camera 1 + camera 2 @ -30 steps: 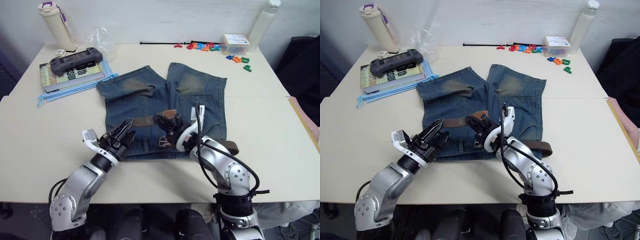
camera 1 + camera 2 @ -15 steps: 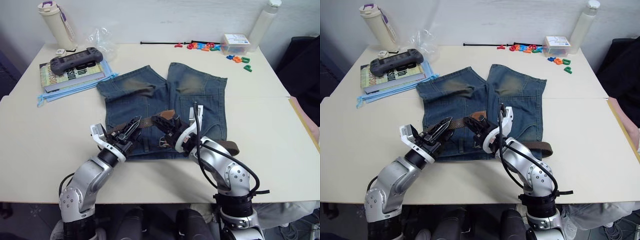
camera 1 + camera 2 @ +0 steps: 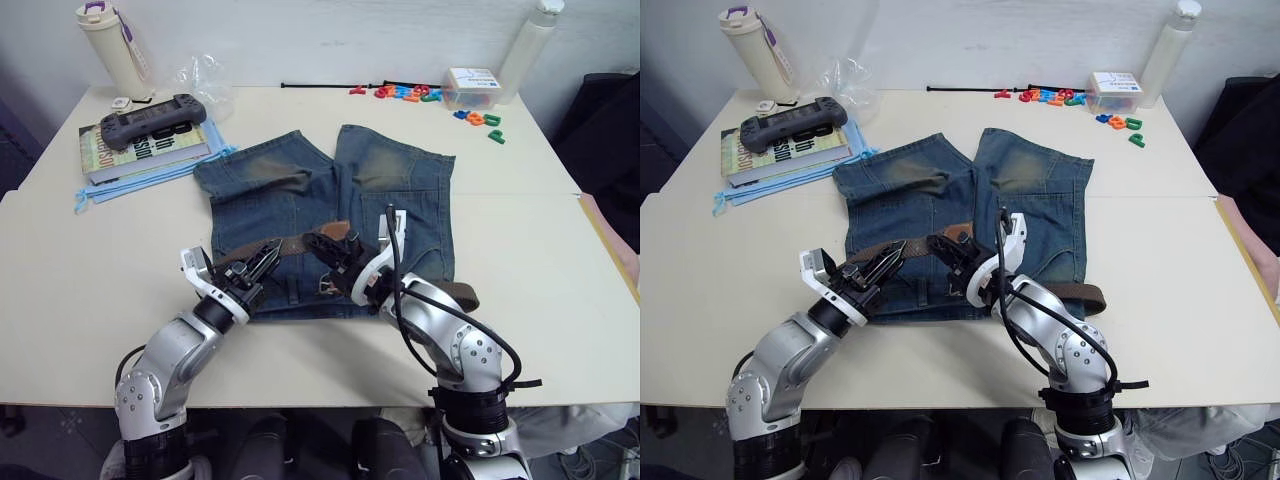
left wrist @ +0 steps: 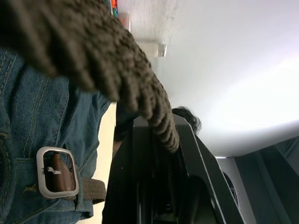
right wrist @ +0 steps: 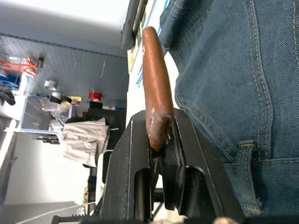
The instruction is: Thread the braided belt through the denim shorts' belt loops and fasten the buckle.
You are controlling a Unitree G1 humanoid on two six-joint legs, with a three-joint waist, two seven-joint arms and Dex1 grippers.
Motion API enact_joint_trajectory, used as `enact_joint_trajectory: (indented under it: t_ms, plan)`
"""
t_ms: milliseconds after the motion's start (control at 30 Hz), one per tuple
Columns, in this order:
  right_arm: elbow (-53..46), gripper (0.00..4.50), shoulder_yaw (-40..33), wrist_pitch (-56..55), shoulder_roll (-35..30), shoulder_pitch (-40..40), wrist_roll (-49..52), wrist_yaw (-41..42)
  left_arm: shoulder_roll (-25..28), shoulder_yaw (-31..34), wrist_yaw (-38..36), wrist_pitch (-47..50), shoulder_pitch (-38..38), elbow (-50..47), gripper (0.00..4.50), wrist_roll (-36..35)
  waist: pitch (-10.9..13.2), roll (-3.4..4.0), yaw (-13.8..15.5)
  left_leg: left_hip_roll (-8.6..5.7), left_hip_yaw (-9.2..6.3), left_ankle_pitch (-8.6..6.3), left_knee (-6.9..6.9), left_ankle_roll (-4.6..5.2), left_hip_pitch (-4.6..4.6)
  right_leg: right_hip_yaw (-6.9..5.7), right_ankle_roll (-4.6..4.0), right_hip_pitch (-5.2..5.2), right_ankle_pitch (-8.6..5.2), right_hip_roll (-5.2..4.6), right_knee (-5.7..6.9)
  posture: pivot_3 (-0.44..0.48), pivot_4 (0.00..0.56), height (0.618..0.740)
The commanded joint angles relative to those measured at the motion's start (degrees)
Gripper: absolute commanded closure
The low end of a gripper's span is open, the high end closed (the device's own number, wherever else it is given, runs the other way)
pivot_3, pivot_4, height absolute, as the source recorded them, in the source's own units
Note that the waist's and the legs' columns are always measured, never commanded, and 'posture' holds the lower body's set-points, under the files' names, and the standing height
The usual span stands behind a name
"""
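The denim shorts [image 3: 395, 200] lie flat mid-table, waistband toward me. The braided belt [image 3: 298, 240] runs along the waistband, and its far end [image 3: 462, 293] sticks out past the shorts' right side. The silver buckle [image 4: 55, 171] rests on the denim near the waistband's middle [image 3: 327, 285]. My left gripper [image 3: 264, 256] is shut on the braided strap left of centre. My right gripper [image 3: 326, 244] is just to its right, and the belt's smooth brown leather tip [image 5: 155, 88] stands between its fingers. A belt loop [image 5: 246, 172] shows beside that gripper.
At the back left are a book with a grey game controller [image 3: 150, 118], a light blue cloth [image 3: 130, 182], a bottle [image 3: 112, 42] and a plastic bag [image 3: 203, 80]. At the back right are coloured letters [image 3: 405, 94], a small box [image 3: 470, 86], a black cord [image 3: 315, 86] and a white bottle [image 3: 527, 45].
My left gripper moved in over the waistband and closed on the braided strap. The right gripper stayed in place with the leather tip.
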Motion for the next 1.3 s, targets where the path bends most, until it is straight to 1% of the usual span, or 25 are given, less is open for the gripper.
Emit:
enact_joint_trajectory:
  t_ms: [33,67,100,167,200,267,333,400,467,533,600,667,733,800,867,1000,1100,1200,1300]
  plan:
    - [-2.42,2.35,-0.20,0.37,-0.45,-1.19,0.76,0.45,0.34,1.18,-1.67,0.44,-0.56,-0.11,4.50,-0.76,0.00,0.00,0.07,0.00,0.00,0.00,0.00,0.00,0.00,0.00,0.00,0.00,0.00,0.00,-0.01,0.000,0.150,0.706]
    - [-2.47,1.85,-0.35,0.44,-0.79,-1.32,0.58,0.55,0.22,1.48,-1.85,0.26,-0.66,-0.16,4.50,-0.76,0.00,0.00,0.10,0.00,0.00,-0.01,0.00,0.00,0.00,-0.01,0.00,0.01,0.00,-0.01,-0.03,0.000,0.150,0.706]
    - [-2.62,1.20,-0.56,0.65,-1.45,-1.39,0.15,0.86,0.16,2.02,-1.60,-0.10,-0.76,-0.32,4.50,-0.76,0.00,0.00,0.09,0.00,0.00,-0.02,0.00,0.01,-0.01,-0.01,0.00,0.01,0.00,-0.01,-0.04,0.000,0.150,0.706]
    - [-3.21,0.31,-1.29,1.53,-3.81,-1.00,-0.61,1.71,1.21,3.93,-2.13,0.21,-1.04,-0.51,4.50,-0.76,0.00,-0.01,0.11,0.00,0.00,-0.04,0.00,0.04,-0.02,-0.02,0.01,0.01,0.00,-0.01,-0.07,0.000,0.150,0.706]
    - [-3.57,0.05,-1.55,2.29,-5.47,-0.83,-1.31,2.55,1.89,4.88,-2.54,0.67,-1.17,-0.51,4.50,-0.76,0.00,-0.01,0.15,0.00,0.00,-0.05,0.00,0.05,-0.03,-0.03,0.01,0.01,0.01,-0.02,-0.08,0.000,0.150,0.706]
    - [-4.73,0.05,-1.77,4.29,-9.75,-0.47,-3.24,4.99,2.97,6.82,-2.47,1.37,-1.21,-0.51,4.50,-0.76,0.01,-0.01,0.16,0.00,0.00,-0.06,0.00,0.05,-0.04,-0.04,0.01,0.01,0.01,-0.02,-0.11,0.000,0.150,0.706]
    - [-7.06,0.05,-2.01,7.13,-16.59,-0.45,-7.45,10.86,4.83,9.23,-3.38,2.98,-1.04,-0.11,4.50,-0.76,0.01,-0.01,0.24,0.00,0.00,-0.07,0.00,0.04,-0.05,-0.06,0.01,0.02,0.01,-0.02,-0.14,0.000,0.150,0.706]
    - [-10.54,0.05,-1.92,8.64,-24.52,-0.85,-14.55,20.08,7.90,11.55,-5.27,5.87,-0.33,1.01,4.50,-0.76,0.04,-0.02,0.45,-0.01,0.01,-0.08,0.01,0.03,-0.07,-0.10,0.02,0.03,0.01,-0.02,-0.17,0.000,0.150,0.706]
    - [-14.26,0.05,-1.84,7.10,-30.99,-1.12,-21.53,30.82,11.07,13.44,-7.85,9.27,0.69,2.93,4.50,-0.76,0.05,-0.04,0.62,0.01,0.06,-0.10,0.01,0.00,-0.05,-0.11,0.03,0.03,0.01,-0.02,-0.23,0.000,0.150,0.706]
    - [-16.56,0.05,-1.47,4.77,-35.70,-1.02,-27.47,40.20,13.96,14.61,-9.96,12.34,1.81,5.13,4.50,-0.76,0.05,-0.04,0.80,0.06,0.11,-0.12,-0.01,-0.08,-0.01,-0.19,0.03,0.03,0.01,0.01,-0.27,0.000,0.150,0.706]
    - [-18.29,0.05,0.38,2.64,-40.92,-0.70,-34.89,49.19,17.26,14.94,-11.96,15.34,3.22,7.52,4.50,-0.76,0.06,-0.05,1.32,0.12,0.14,-0.17,-0.01,-0.17,0.03,-0.27,0.03,0.07,0.01,0.05,-0.33,0.000,0.150,0.706]
    - [-18.94,0.05,1.98,1.18,-44.34,-0.38,-40.35,54.97,19.10,14.88,-12.69,16.81,3.92,9.06,4.50,-0.76,0.07,-0.07,1.56,0.17,0.13,-0.21,-0.01,-0.22,0.04,-0.24,0.02,0.13,0.01,0.05,-0.44,0.000,0.150,0.706]
    - [-19.04,0.05,3.09,0.20,-46.31,-0.24,-44.14,58.00,20.61,14.11,-12.68,17.62,4.42,10.18,4.50,-0.76,0.08,-0.09,1.80,0.16,0.12,-0.29,0.00,-0.35,0.03,-0.22,0.02,0.14,0.02,0.03,-0.51,0.000,0.150,0.706]
    - [-18.88,0.05,3.45,-0.44,-46.97,-0.02,-46.48,59.80,21.41,12.91,-11.20,17.46,4.85,10.97,4.50,-0.76,0.09,-0.12,2.31,0.16,0.12,-0.41,0.01,-0.56,0.03,-0.18,0.04,0.17,0.04,0.01,-0.61,0.000,0.150,0.706]
    - [-18.62,0.05,3.04,-0.86,-46.35,0.30,-47.86,61.17,22.14,11.72,-10.07,17.09,5.18,11.27,4.50,-0.76,0.10,-0.13,2.90,0.16,0.12,-0.47,0.01,-0.61,0.01,-0.18,0.07,0.23,0.07,-0.01,-0.83,0.000,0.150,0.706]
    - [-18.68,0.05,1.88,-0.49,-44.98,0.84,-49.65,62.95,23.89,9.39,-10.30,16.95,5.69,10.57,4.50,-0.76,0.11,-0.15,2.96,0.16,0.12,-0.61,-0.01,-0.62,0.00,-0.22,0.14,0.38,0.11,-0.01,-1.13,0.000,0.150,0.706]
    - [-19.02,0.05,1.24,0.23,-44.19,1.04,-50.22,63.22,24.70,7.54,-9.92,16.40,5.75,9.46,4.50,-0.76,0.11,-0.14,2.95,0.16,0.12,-0.64,-0.01,-0.62,0.00,-0.23,0.15,0.43,0.12,-0.01,-1.19,0.000,0.150,0.706]
    - [-19.53,0.05,0.69,0.87,-43.48,1.29,-50.30,63.33,24.75,6.50,-7.77,14.24,5.28,8.95,4.50,-0.76,0.11,-0.14,2.93,0.16,0.12,-0.65,-0.01,-0.62,0.02,-0.24,0.15,0.47,0.12,0.00,-1.20,0.000,0.150,0.706]
    - [-19.97,0.05,0.28,1.59,-42.77,1.43,-50.64,63.42,25.41,5.46,-7.79,13.73,4.67,9.23,4.50,-0.76,0.11,-0.14,2.87,0.16,0.11,-0.66,-0.01,-0.63,0.05,-0.24,0.15,0.48,0.12,0.00,-1.20,0.000,0.150,0.706]
